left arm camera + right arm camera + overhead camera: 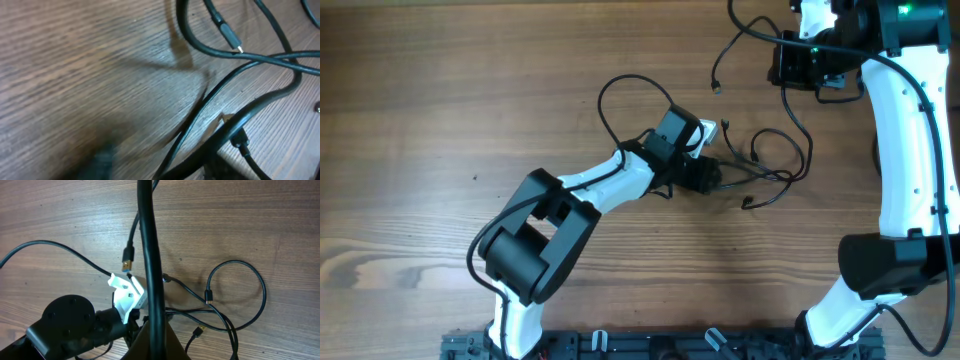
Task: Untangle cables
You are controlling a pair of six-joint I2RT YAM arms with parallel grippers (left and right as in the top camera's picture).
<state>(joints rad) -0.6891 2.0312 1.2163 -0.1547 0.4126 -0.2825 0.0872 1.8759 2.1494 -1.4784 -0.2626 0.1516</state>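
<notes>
Several thin black cables (772, 172) lie tangled on the wooden table right of centre, with loose loops and small plugs. My left gripper (708, 177) is low at the tangle's left edge. In the left wrist view its blurred fingers (160, 167) stand apart with cables (240, 56) running between and past them. My right gripper (787, 70) is raised at the far right and shut on one cable (745, 35). In the right wrist view that cable (149, 255) runs straight up from the jaws (152, 342). One end hangs with a plug (717, 88).
A cable loop (630, 90) arcs behind the left arm. The right arm's white links (905, 150) run down the right side. In the right wrist view a gold USB plug (127, 260) lies by the left gripper's white mount (125, 292).
</notes>
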